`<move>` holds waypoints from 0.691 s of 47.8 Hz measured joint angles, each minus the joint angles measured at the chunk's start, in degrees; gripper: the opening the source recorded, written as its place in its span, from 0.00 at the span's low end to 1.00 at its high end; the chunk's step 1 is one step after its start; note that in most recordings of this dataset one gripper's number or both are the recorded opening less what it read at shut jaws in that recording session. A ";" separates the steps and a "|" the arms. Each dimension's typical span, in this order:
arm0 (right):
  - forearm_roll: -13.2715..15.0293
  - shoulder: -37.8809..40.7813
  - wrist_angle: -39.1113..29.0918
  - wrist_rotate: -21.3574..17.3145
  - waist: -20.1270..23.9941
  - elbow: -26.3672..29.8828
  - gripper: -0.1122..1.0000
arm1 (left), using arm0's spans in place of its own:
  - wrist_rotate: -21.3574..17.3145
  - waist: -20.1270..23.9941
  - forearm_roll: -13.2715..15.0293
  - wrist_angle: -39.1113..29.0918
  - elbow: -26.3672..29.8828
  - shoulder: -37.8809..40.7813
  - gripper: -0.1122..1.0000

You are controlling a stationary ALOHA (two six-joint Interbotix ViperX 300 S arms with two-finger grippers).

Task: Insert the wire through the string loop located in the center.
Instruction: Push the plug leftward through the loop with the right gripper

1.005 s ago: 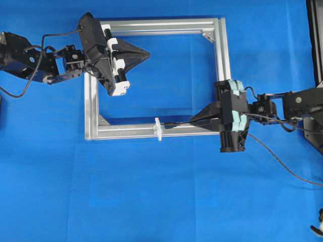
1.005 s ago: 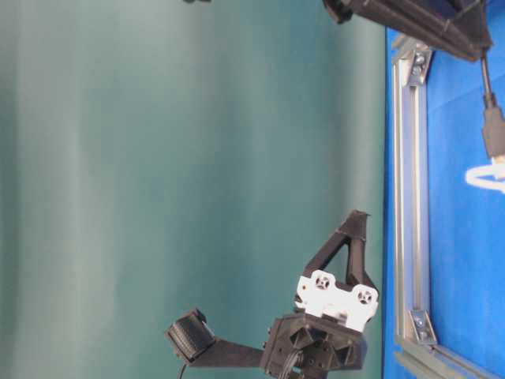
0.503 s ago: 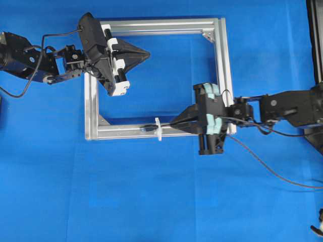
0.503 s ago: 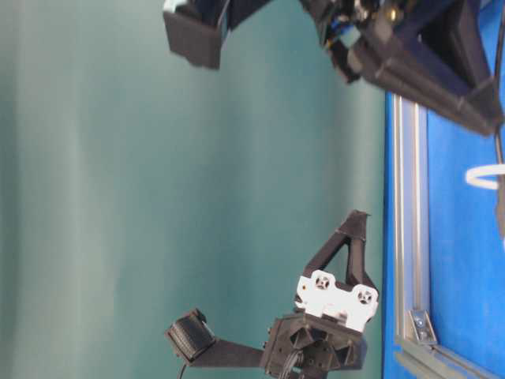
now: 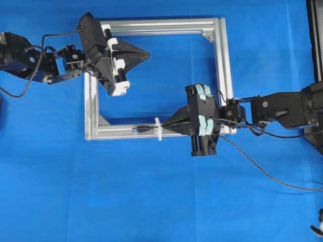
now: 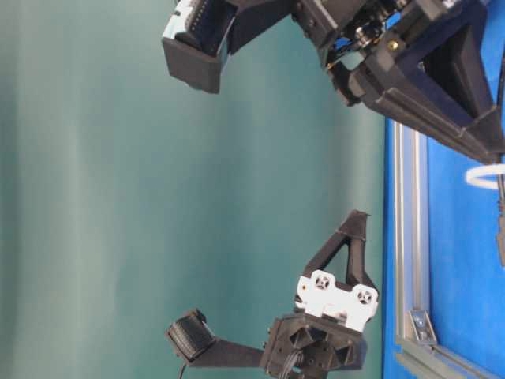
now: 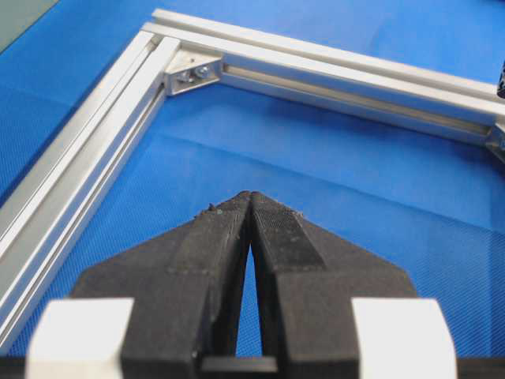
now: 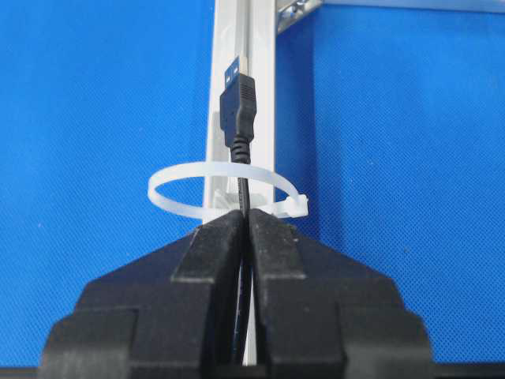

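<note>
Wire (image 8: 239,118): my right end effector (image 8: 245,217) is clamped on it, plug already poked through the loop (image 8: 226,192) on the frame's (image 5: 220,60) near bar. If I let go, it could slide back out. Left end effector (image 7: 251,201) is squeezed together on nothing.

The right gripper (image 5: 166,125), clamped on the wire (image 8: 239,118), moves left along the frame bar (image 5: 121,132) up to the loop (image 8: 225,192); the plug now sits past it.
</note>
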State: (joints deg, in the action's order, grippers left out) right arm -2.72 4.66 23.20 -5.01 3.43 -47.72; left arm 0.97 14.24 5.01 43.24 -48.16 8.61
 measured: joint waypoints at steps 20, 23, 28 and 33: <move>0.00 0.00 0.09 0.00 0.09 0.09 0.08 | 0.18 -7.73 0.00 0.00 -1.32 -1.23 0.10; 0.09 0.00 0.09 0.00 0.00 0.00 0.08 | 0.09 -9.93 0.09 0.00 -1.76 -1.76 0.10; 0.00 0.00 0.09 0.09 0.00 0.09 0.08 | 0.09 -13.45 0.09 0.00 -2.29 -2.46 0.10; 0.09 -0.09 0.09 0.18 0.00 0.00 0.08 | 0.09 -16.70 0.00 0.00 -2.64 -2.81 0.10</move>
State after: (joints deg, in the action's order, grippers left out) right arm -2.64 4.57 23.29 -4.83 3.43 -47.72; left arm 1.05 -2.46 5.01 43.24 -50.80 5.80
